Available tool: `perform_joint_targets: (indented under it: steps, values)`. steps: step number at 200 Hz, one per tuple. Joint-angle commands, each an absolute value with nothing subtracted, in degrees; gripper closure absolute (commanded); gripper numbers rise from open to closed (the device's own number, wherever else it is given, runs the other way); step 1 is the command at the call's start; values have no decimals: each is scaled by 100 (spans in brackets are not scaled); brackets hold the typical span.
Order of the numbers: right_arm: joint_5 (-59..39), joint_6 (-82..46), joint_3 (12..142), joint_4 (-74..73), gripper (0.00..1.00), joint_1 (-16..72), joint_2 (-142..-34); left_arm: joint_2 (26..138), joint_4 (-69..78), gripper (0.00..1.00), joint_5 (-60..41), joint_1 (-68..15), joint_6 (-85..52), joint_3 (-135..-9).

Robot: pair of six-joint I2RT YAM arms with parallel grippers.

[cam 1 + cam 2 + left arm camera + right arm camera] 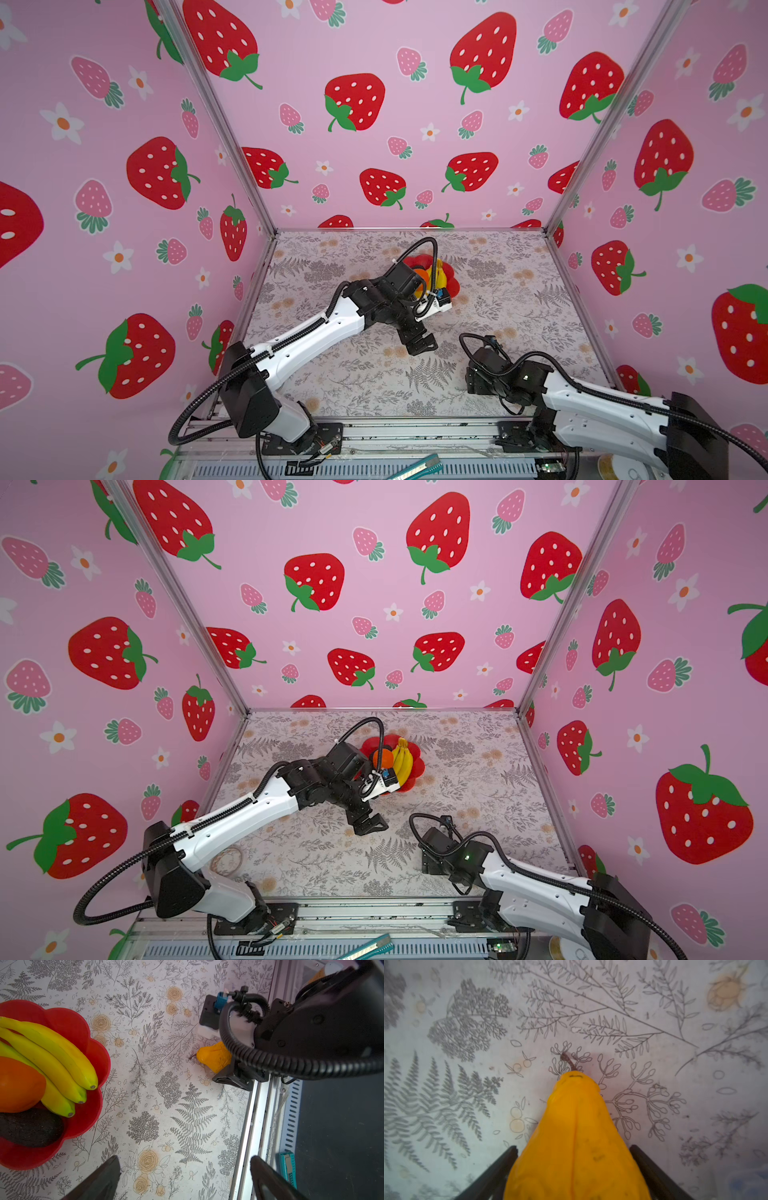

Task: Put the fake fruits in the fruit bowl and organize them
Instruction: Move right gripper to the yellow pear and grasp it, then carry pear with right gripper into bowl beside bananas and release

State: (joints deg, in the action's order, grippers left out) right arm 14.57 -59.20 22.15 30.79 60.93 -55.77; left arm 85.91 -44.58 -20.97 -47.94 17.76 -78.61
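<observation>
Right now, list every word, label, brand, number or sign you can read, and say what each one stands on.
None is readable.
On the fruit bowl, banana bunch, orange and avocado: no lettering.
On the pear: small dark marks by the stem, too blurred to read.
On the pale roll at the front edge: faint marks, too small to read.

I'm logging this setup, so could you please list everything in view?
bowl: one, red, far middle of table
bananas: one bunch, yellow, in bowl
orange: one, orange, in bowl beside bananas
avocado: one seen, dark, in bowl
pear: one, yellow-orange, lying on table, front right
knife: one, teal, by front rail
table: one, grey floral
walls: pink, strawberry print
left gripper: one, black, open, empty, near bowl
right gripper: one, black, around pear
</observation>
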Motion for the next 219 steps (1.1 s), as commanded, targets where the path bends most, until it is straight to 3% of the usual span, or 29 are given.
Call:
perform_joint_targets:
  steps: [1,39,70,105,154,219]
  values:
    - [1552,-6061,2204,2985,38,6131,-5662,8517,-4599,1,-2057,-4827,1932,-7884]
    - [2063,-5440,2687,2569,39,6119,-5494,8489,-4591,1,-1985,-4817,1937,-7883]
    - [2100,-3963,3384,1486,39,5624,-5730,8306,-4352,1,-1484,-4606,1803,-7814]
    - [656,-2231,3940,-448,38,4780,-6618,8038,-3875,1,-1388,-3695,1305,-7787]
    - [-526,-1905,4851,-1304,39,3374,-8514,7901,-3664,1,-1250,-2940,1064,-7744]
    - [-461,-1413,5871,-1213,39,3047,-9916,8050,-3688,1,-1318,-2844,1077,-7751]
